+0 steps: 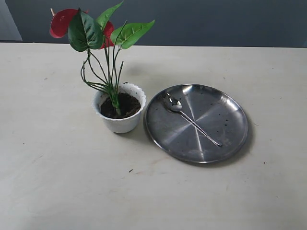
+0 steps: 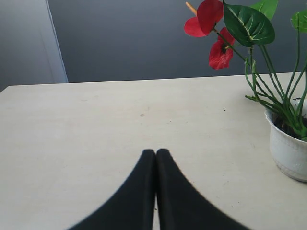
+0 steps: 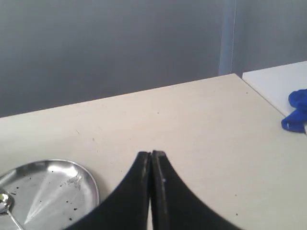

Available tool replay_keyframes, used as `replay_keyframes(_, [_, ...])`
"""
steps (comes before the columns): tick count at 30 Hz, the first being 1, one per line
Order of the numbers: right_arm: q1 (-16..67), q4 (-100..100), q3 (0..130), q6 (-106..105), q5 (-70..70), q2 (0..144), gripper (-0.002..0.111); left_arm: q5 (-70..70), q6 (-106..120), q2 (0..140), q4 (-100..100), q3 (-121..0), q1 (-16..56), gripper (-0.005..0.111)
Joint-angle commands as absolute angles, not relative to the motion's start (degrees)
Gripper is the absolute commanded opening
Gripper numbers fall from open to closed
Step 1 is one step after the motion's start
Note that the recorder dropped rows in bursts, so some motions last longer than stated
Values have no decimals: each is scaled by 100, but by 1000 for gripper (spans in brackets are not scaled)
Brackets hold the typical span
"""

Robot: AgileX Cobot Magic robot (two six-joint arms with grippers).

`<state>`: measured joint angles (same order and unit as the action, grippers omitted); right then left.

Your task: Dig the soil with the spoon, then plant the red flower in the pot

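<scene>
The red flower [image 1: 91, 29] stands upright with its stems in the dark soil [image 1: 125, 105] of the small white scalloped pot [image 1: 120, 122]. The pot [image 2: 289, 151] and blooms [image 2: 211, 19] also show at the edge of the left wrist view. The silver spoon [image 1: 192, 120] lies across the steel plate [image 1: 230, 136], its bowl toward the pot; its bowl [image 3: 4, 203] shows in the right wrist view. Neither arm appears in the exterior view. My left gripper [image 2: 156, 152] is shut and empty over bare table. My right gripper [image 3: 151, 154] is shut and empty beside the plate [image 3: 53, 184].
Dark soil crumbs speckle the plate and dot the table near the pot. A white surface with a blue object [image 3: 296, 112] lies beyond the table's right edge in the right wrist view. A grey wall backs the table.
</scene>
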<state>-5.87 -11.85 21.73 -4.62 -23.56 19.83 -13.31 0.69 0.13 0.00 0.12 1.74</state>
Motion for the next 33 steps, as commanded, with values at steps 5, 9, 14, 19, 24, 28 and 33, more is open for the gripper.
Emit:
replay_keyframes(5, [-623,-1237,916,-494,-1686,1304,0,-1331,54,0,30,0,184,0])
replay_keyframes(9, [-623,-1145,156,-494,-1571,491,0,-1331,54,0,30,0,184,0])
replay_keyframes(14, [-623,-895,0,-494,-1746,60,0,-1331,54,0,30,0,184,0])
replay_keyframes(19, [-623,-690,0,-494,-1746,34,0,-1331,54,0,30,0,184,0])
replay_keyframes(24, [-623,-419,0,-417,-1746,34,0,-1331,54,0,30,0,184,0])
replay_keyframes(28, [-623,-214,0,0,-1746,34,0,-1331,54,0,30,0,184,0])
replay_keyframes(33, [-623,-202,0,0,-1735,34,0,-1331,54,0,30,0,184,0])
